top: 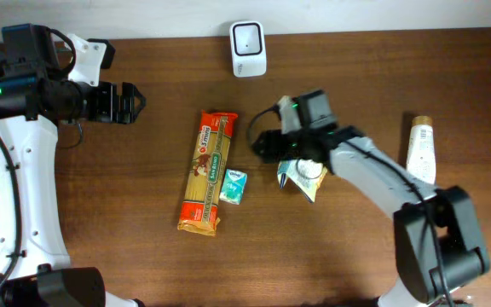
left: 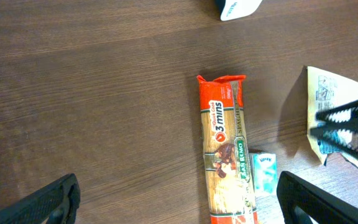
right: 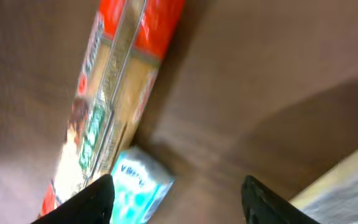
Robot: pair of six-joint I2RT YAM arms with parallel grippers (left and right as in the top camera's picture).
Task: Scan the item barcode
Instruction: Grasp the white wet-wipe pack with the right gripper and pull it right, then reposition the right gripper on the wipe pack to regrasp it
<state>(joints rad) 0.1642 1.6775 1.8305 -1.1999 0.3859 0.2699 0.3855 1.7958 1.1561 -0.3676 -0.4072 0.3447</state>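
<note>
Overhead gives the whole layout. White scanner (top: 248,49) sits at the far edge of the table (top: 143,247), dark window facing up. Pasta pack (top: 207,173) lies flat mid-table. A small teal sachet (top: 233,186) is just beside its rt side. A crumpled pale packet (top: 307,181) lies right of that, partly under the rt arm. A white bottle (top: 422,152) w/ tan cap lies well apart near the rt edge, seen in this view only. Can't tell which one is the item to scan.

Left gripper (top: 136,102) is at far left, well apart from everything. Its wrist cam shows both fingers spread wide at the frame corners w/ the pasta pack and teal sachet showing on the table between, holding nothing.

Right gripper (top: 256,143) hangs between the pasta pack and the pale packet. Overhead doesn't show its gap. Its own cam does: fingers (right: 98,199) parted, the teal sachet showing on the table between them, nothing gripped. The left wrist cam shows it as a dark shape over the pale packet's lower edge; contact unclear.

Writing: left wrist cam reads "Quick Cook" and "3 mins" on the pasta pack's red end. Print on the pale packet and sachet is too small to read. Rt cam is blurred, nothing legible.
</note>
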